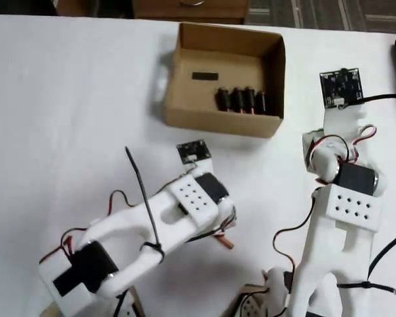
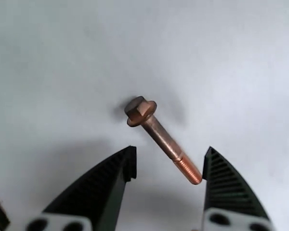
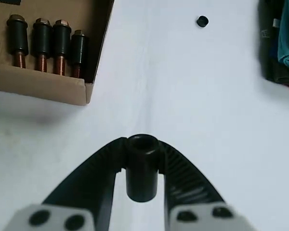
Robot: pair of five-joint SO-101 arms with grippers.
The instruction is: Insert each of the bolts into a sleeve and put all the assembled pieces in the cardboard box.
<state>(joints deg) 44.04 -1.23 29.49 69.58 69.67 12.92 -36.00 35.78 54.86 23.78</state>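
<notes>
The bolt (image 2: pixel 161 139) lies flat on the bench (image 1: pixel 66 99), just ahead of the left pincer (image 2: pixel 169 156), whose fingers stand apart and released on either side of it. Its long axis slants across the gap rather than along it; the hex head points away from the pincer and the threaded tip sits just beside one finger (image 2: pixel 221 183). Whether tip and finger touch cannot be told. The left arm (image 1: pixel 152 224) is plainly the nearer one, so the pick looks to be its job; the slant suggests that closing as things stand would catch the shank askew, near the threads.

The right pincer (image 3: pixel 142 147) is clenched on a black sleeve (image 3: pixel 142 178), held off the bench with its open bore towards the wrist camera. It hangs near the box (image 3: pixel 38 84) but outside it; four assembled pieces (image 1: pixel 241 100) lie side by side against the box's near wall.

In the high view the left arm covers most of the bolt; a copper end (image 1: pixel 226 243) peeks out beside the wrist. A small black thing (image 3: pixel 202 21) sits on the bench well beyond the sleeve; it is too small to tell whether it is another sleeve. The box is cut off at the edge of the right wrist view.
</notes>
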